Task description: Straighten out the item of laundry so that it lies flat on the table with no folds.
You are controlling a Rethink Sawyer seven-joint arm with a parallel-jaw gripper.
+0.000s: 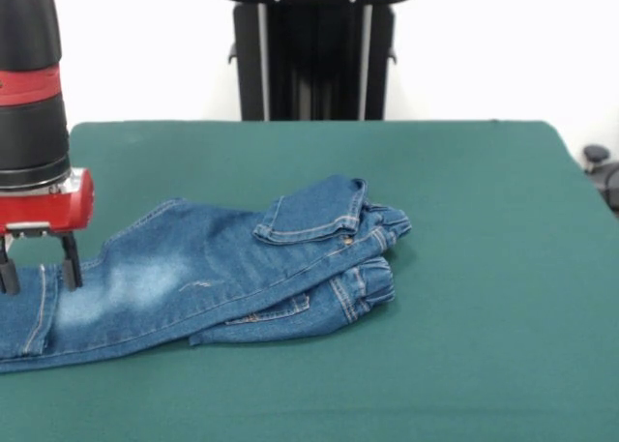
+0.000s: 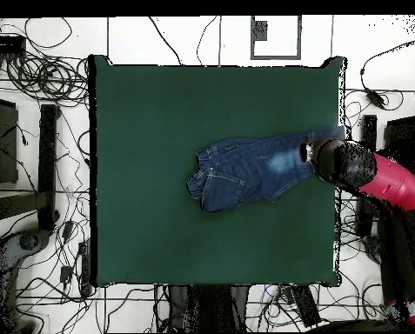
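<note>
A: We see the green tabletop (image 1: 464, 181) with the blue jeans (image 1: 222, 278) lying toward one side edge, legs reaching that edge.

B: We see them doubled over lengthwise, waistband bunched toward the middle, a pocket flap turned up, pale faded patch on the thigh.

A: The end effector (image 1: 39, 265) stands at the leg ends, fingers (image 1: 71, 261) spread, pinching nothing that we can see.
</note>
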